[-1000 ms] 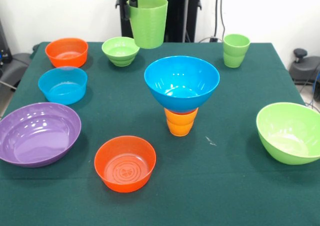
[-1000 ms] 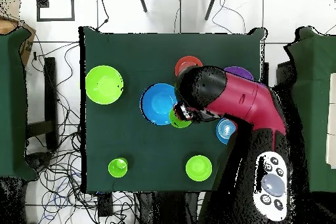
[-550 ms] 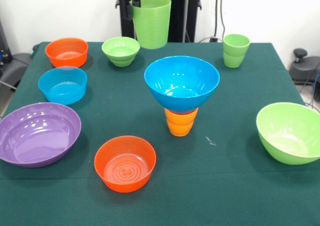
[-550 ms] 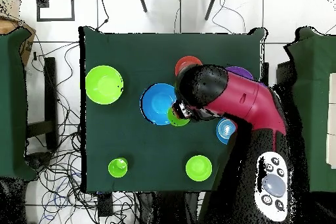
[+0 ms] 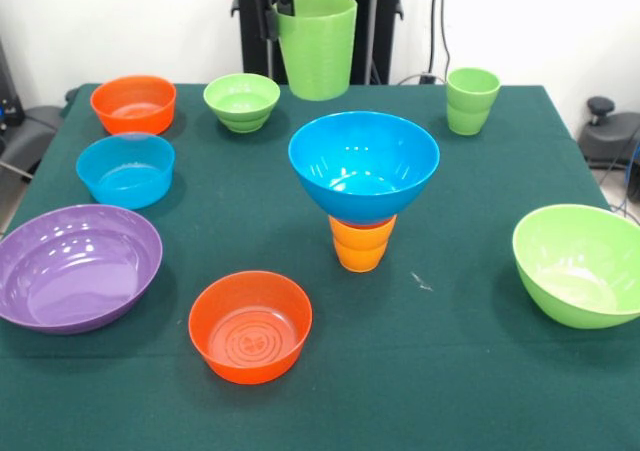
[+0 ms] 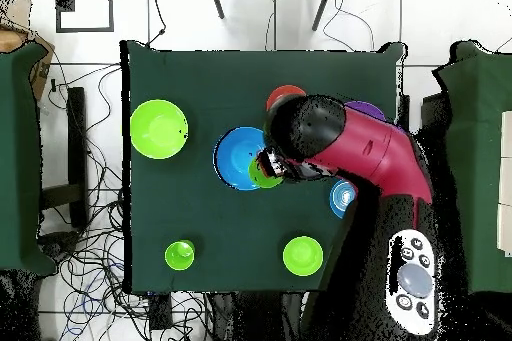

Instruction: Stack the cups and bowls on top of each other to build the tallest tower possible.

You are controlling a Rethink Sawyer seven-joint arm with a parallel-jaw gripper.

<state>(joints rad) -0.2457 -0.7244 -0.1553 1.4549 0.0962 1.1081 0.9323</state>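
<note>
- The tower [image 5: 363, 186] is standing near the middle of the green table [image 5: 470, 371]: a large blue bowl [image 5: 364, 164] is sitting upright on top of an orange cup [image 5: 362, 243].
- The gripper [image 5: 278, 11] is hanging at the top edge of the front view, closed on the rim of a tall green cup [image 5: 318, 46] and holding it in the air, upright with a slight tilt.
- In the overhead view the green cup [image 6: 265, 173] is overlapping the edge of the blue bowl [image 6: 240, 157], with the red arm [image 6: 365, 157] reaching over the table above it.
- A second green cup [image 5: 471, 100] is standing upright at the far right of the table.
- A small lime green bowl [image 5: 241, 102] is sitting at the far side, with an orange bowl [image 5: 133, 104] to its left.
- A light blue bowl [image 5: 125, 169] is sitting nearer than the orange bowl, on the left.
- A large purple bowl [image 5: 75, 266] is lying at the near left edge.
- A second orange bowl [image 5: 250, 325] is sitting at the near side, left of the tower and well apart from it.
- A large lime green bowl [image 5: 580, 264] is sitting at the right edge of the table.
</note>
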